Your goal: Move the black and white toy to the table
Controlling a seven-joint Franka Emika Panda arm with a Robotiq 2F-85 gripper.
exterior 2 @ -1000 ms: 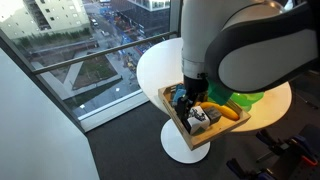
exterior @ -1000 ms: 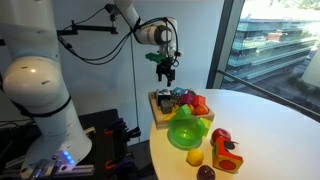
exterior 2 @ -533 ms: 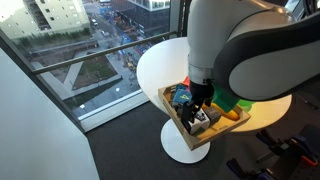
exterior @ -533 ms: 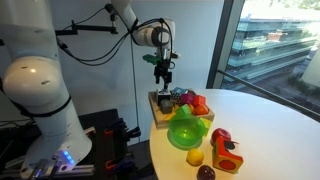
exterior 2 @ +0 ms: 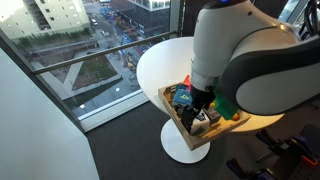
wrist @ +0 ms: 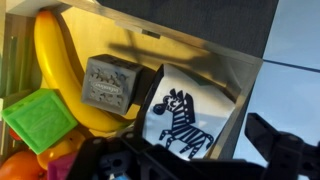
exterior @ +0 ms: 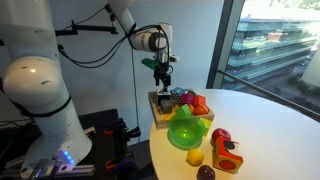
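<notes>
The black and white toy (wrist: 180,120) is a white block with a black zebra on it. It lies in the wooden tray (wrist: 232,66) next to a banana and a grey block. It also shows in both exterior views (exterior 2: 203,118) (exterior: 163,99). My gripper (exterior: 163,72) hangs above the tray's end, clear of the toys. In the wrist view the gripper (wrist: 190,158) is open and empty, and the zebra block lies just ahead of it between the spread fingers. The round white table (exterior: 270,120) (exterior 2: 158,62) carries the tray at its edge.
A banana (wrist: 58,70), a grey block (wrist: 108,82) and a green block (wrist: 38,118) share the tray. A green bowl (exterior: 186,131), red toys (exterior: 225,148), a yellow fruit (exterior: 194,157) and a dark fruit (exterior: 206,172) stand on the table. Windows lie behind.
The arm has shifted slightly over the tray's end. Nothing has been taken hold of and the toys have not moved.
</notes>
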